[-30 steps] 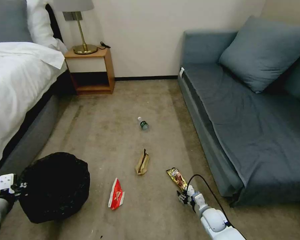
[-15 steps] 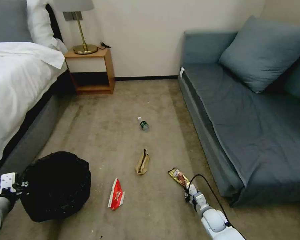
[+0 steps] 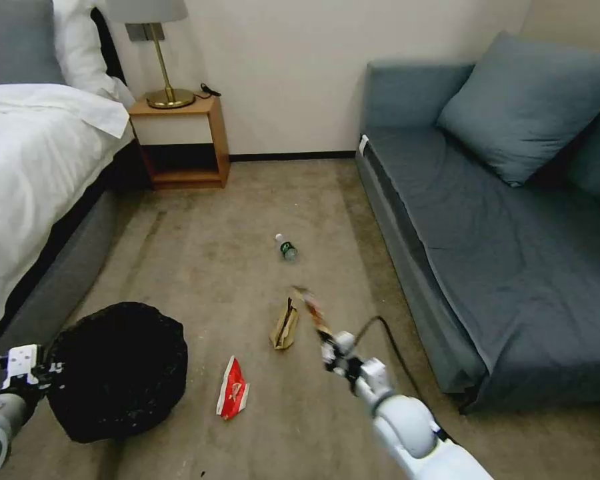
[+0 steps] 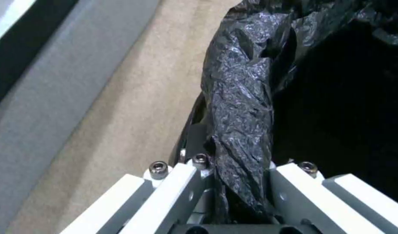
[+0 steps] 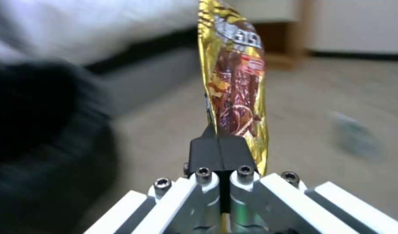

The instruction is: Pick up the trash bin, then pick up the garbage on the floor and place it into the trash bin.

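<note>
Gold packet (image 5: 236, 81) pinched in right end effector (image 5: 219, 148); left end effector (image 4: 233, 182) clamps bin (image 3: 113, 370) rim.

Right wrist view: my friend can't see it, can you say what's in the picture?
The right gripper has its jaws shut on one end of a shiny gold-brown snack packet, which stands up from them above the beige carpet. The black-lined trash bin is a dark blur to one side.

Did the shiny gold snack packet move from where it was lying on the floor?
Yes. The gold snack packet is off the carpet now, pinched in the right gripper, and has swung left, away from the sofa toward the tan wrapper.
</note>
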{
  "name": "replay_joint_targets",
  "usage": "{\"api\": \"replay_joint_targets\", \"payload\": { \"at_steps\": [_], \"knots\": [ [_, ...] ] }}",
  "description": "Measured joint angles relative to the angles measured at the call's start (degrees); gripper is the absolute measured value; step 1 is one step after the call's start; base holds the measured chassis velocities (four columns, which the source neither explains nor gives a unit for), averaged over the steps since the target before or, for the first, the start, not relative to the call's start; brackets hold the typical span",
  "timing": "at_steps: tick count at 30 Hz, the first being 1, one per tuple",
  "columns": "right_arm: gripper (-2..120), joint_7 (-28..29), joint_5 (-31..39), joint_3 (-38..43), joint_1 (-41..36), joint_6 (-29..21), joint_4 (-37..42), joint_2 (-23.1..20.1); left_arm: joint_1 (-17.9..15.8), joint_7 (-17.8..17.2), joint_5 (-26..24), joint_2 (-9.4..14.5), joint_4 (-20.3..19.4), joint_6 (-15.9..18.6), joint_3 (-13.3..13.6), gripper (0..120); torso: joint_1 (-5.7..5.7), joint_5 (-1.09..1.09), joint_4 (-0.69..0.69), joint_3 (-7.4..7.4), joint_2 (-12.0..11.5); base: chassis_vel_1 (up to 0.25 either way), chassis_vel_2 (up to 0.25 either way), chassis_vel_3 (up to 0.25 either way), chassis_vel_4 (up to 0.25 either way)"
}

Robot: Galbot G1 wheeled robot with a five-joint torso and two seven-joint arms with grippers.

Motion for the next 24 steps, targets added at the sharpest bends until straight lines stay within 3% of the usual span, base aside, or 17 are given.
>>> {"api": "replay_joint_targets", "payload": {
  "at_steps": [7,11,18,20,24],
  "knots": [
    [0,-4.3,3.8,-13.0,10.1,1.8,-3.6,5.1,1.0,0.0,0.3,-1.5,-1.7,0.2,0.5,3,0.0,-0.01,0.0,0.0,0.0,0.0,0.0,0.0,0.0],
    [0,-5.6,4.6,-19.3,14.8,3.2,-9.0,10.8,0.7,-0.1,0.4,-1.9,-2.2,0.6,1.1,3,0.0,-0.01,0.01,0.0,0.0,0.0,0.0,0.0,0.0],
    [0,-5.0,2.2,-20.7,14.8,3.3,-12.8,14.5,0.5,-0.1,0.4,-2.0,-2.2,0.7,1.2,3,0.0,-0.01,0.0,0.0,0.0,0.0,0.0,0.0,0.0],
    [4,-4.9,2.0,-20.7,14.5,3.2,-13.1,14.6,0.6,-0.1,0.4,-2.0,-2.2,0.7,1.2,3,0.0,-0.01,0.0,0.0,0.0,0.0,0.0,0.0,0.0],
    [24,-4.6,1.1,-20.0,13.1,2.8,-13.3,14.7,0.5,-0.1,0.4,-2.1,-2.4,0.7,1.3,3,0.0,-0.01,-0.01,0.0,0.0,0.0,0.0,0.0,0.0]
  ]
}}
